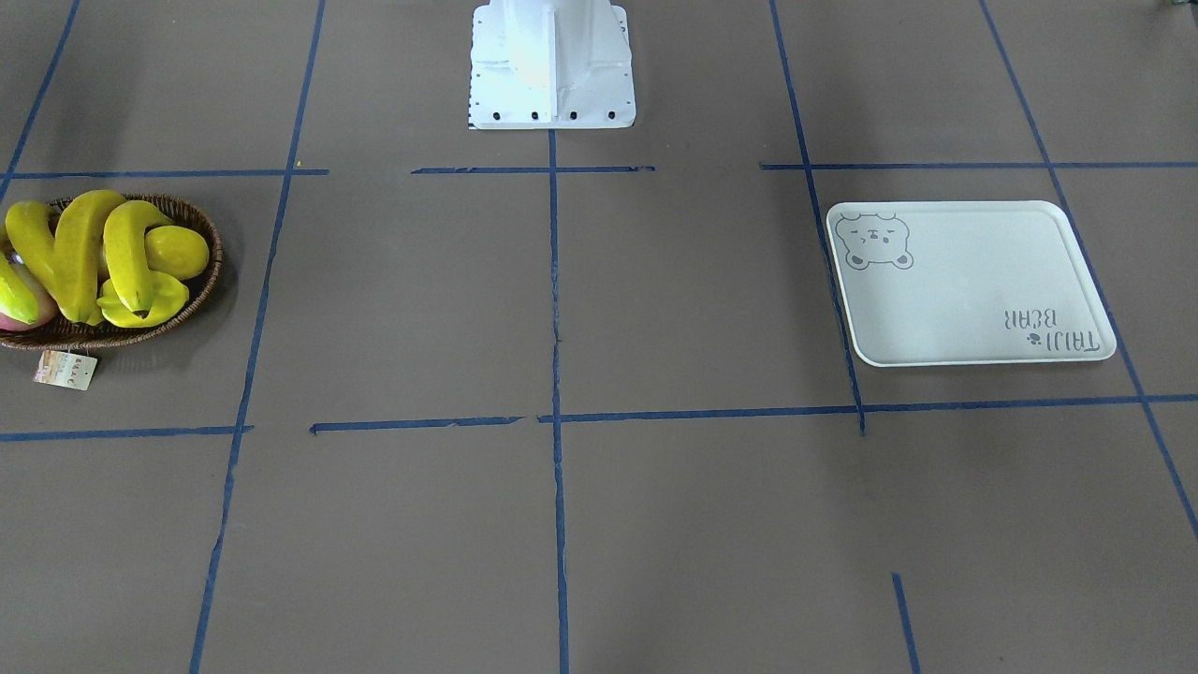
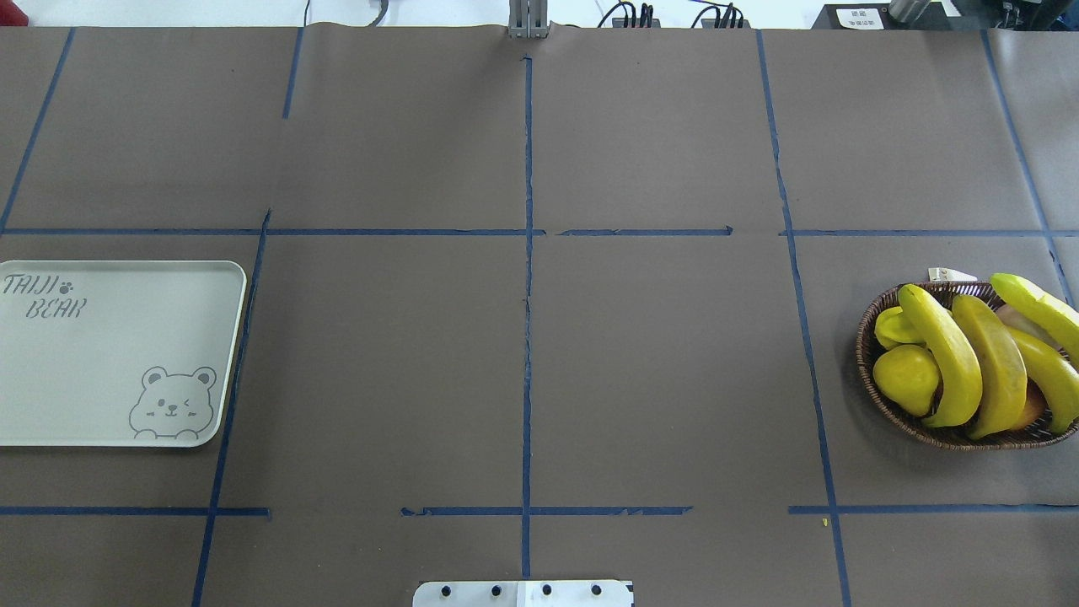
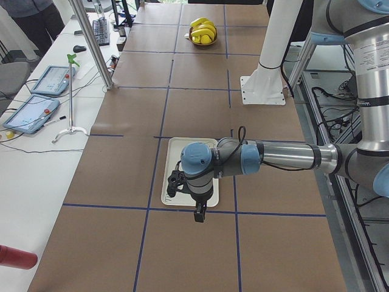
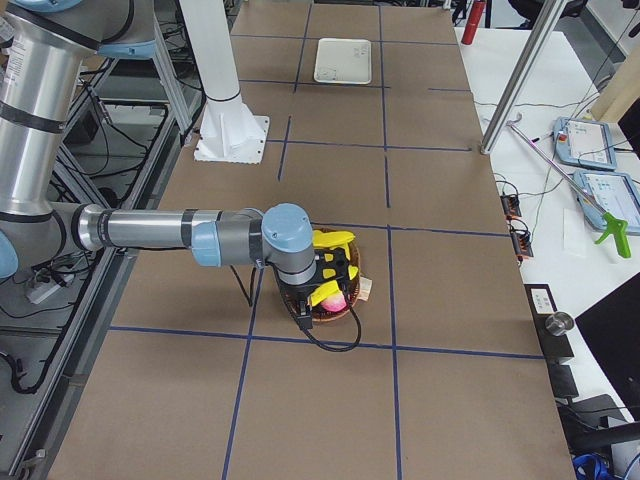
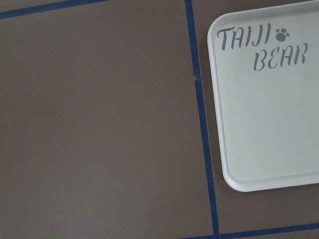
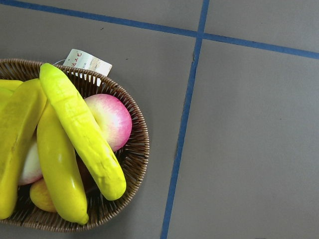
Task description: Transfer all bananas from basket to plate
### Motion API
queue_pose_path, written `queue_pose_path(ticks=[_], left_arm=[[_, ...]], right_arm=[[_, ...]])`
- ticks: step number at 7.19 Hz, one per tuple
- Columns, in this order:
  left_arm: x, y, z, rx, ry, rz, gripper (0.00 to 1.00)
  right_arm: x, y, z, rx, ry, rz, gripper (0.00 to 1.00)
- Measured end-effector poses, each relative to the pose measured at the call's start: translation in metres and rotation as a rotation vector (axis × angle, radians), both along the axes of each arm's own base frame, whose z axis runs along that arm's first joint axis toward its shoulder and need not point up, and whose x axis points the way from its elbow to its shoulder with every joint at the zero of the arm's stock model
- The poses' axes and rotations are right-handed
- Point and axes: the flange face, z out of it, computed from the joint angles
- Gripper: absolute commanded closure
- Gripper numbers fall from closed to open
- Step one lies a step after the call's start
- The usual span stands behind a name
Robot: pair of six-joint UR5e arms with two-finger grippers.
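Several yellow bananas (image 1: pixel 80 253) lie in a brown wicker basket (image 1: pixel 201 281) on the robot's right; they also show in the overhead view (image 2: pixel 948 354) and the right wrist view (image 6: pixel 82 129). The pale bear plate (image 2: pixel 101 362) lies empty on the robot's left and shows in the left wrist view (image 5: pixel 269 124). My left gripper (image 3: pixel 199 214) hangs over the plate's near edge. My right gripper (image 4: pixel 322 285) hangs over the basket. Both show only in the side views, so I cannot tell whether they are open or shut.
The basket also holds a lemon (image 2: pixel 906 378), a ridged starfruit (image 2: pixel 895 327) and a pink-white fruit (image 6: pixel 109 119). A paper tag (image 1: pixel 65 370) hangs off its rim. A white stand rises at the table's edge between my arms. Blue tape lines grid the brown table.
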Motion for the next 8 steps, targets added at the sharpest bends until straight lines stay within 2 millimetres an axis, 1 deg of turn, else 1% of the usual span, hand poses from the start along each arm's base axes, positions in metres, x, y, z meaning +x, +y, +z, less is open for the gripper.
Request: queue_pose_path(ticks=[1,3,4,5,6,8], left_arm=[[0.0,0.0,0.0,0.001,0.001,0.0,0.0],[0.0,-0.001,0.002,0.001,0.003,0.001,0.0],[0.001,-0.001,0.002,0.0,0.003,0.001,0.0],[0.001,-0.002,0.002,0.0,0.004,0.002,0.0],[0.001,-0.002,0.002,0.001,0.004,0.002,0.0],[0.001,-0.002,0.002,0.0,0.005,0.002,0.0]], right_arm=[[-0.003,-0.001,-0.001,0.003,-0.002,-0.01,0.0],[-0.024,-0.01,-0.008,0.04,-0.02,-0.068,0.01],[-0.035,-0.016,-0.013,0.098,-0.041,-0.099,0.01],[-0.045,-0.02,-0.014,0.167,-0.061,-0.128,0.01],[-0.053,-0.021,-0.008,0.22,-0.093,-0.156,0.01],[-0.07,-0.019,0.011,0.28,-0.172,-0.218,0.01]])
